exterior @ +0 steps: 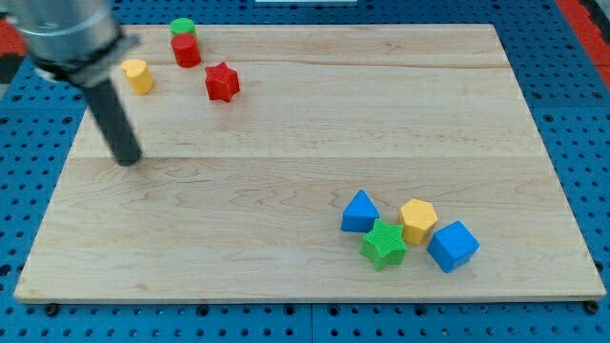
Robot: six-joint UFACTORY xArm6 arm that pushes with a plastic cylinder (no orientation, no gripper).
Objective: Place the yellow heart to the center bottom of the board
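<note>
The yellow heart is shown near the board's upper left corner, its lobed outline only faintly made out at this size, so the shape is taken partly from the task wording. It lies just above and slightly to the view's right of my tip, with a clear gap of bare wood between the two. No grasp is possible: the rod ends plainly and touches no block at this moment. The target, the centre of the bottom edge, lies far down and to the right of the heart, so the tip is judged to stand on the wrong side; a push from the heart's upper left would be needed.

Just right of the heart a red cylinder stands touching a green cylinder above it, and a red star lies a little lower right. Near the lower right a cluster is seen: a blue triangular block, a green star, a yellow hexagonal block and a blue cube, closely packed. All blocks appear smooth and matt. The wooden board is pale, with lengthwise grain.
</note>
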